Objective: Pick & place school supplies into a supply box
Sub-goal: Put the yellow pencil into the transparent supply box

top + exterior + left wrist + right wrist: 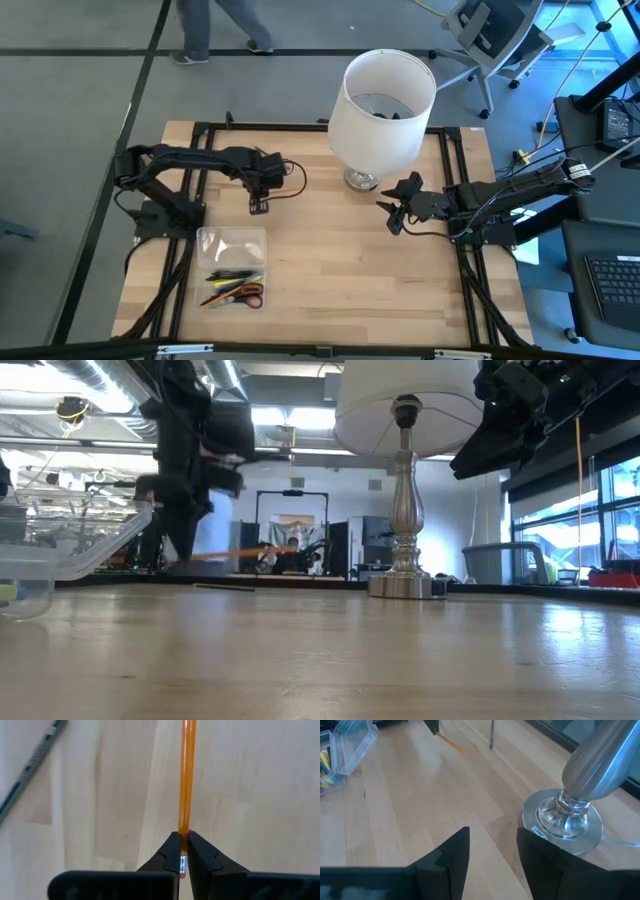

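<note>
An orange pencil (187,775) is held by my left gripper (182,836), which is shut on it and points down above the table's far left part (258,206). The clear supply box (232,268) lies near the left front with its lid open; pencils, pens and red-handled scissors (238,291) rest inside it. A dark pen (30,765) lies flat on the wood beside the held pencil. My right gripper (492,855) hangs open beside the lamp's base, holding nothing. My left gripper pinches the orange pencil between its two fingertips, close to the eraser end (183,827); the metal ferrule (182,865) shows behind the tips. The fingers come from above and lie across the pencil. The pencil (238,551) hangs nearly level, lifted clear of the table.
A tall lamp with a big white shade (385,105) stands at the far middle on a silver base (562,822), its cord trailing off. Bare wood lies between the two arms and in front of the box. A person walks on the floor beyond the table.
</note>
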You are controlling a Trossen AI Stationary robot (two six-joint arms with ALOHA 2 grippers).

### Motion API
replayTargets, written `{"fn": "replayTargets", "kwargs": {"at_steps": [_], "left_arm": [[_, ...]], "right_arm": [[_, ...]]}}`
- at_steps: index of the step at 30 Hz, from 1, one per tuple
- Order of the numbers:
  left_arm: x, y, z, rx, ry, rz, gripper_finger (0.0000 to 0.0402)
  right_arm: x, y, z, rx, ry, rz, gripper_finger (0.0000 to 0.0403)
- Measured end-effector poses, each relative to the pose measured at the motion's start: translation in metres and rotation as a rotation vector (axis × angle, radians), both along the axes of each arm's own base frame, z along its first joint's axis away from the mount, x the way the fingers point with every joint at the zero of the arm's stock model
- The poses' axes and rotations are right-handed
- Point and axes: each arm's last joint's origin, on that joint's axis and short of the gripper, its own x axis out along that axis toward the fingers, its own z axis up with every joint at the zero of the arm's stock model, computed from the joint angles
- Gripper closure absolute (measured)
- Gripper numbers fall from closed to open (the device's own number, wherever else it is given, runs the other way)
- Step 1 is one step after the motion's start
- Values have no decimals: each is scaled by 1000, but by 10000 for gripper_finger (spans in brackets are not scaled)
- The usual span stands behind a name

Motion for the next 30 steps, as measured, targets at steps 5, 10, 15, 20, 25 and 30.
{"fn": "replayTargets", "kwargs": {"at_steps": [5,10,15,20,25,30], "left_arm": [[-4,-2,34,13,-71,49,395],[-13,-15,63,-36,-85,77,394],[-21,-43,82,-209,-97,97,393],[-31,-82,94,-361,-101,138,394],[-47,-128,104,-417,-77,223,394],[-66,-171,106,-410,-50,347,394]], "right_arm": [[0,0,0,-16,7,12,236],[0,0,0,-18,8,12,236],[0,0,0,-18,8,13,236],[0,0,0,-13,10,20,236],[0,1,-1,0,17,43,236],[0,1,-1,3,16,41,236]]}}
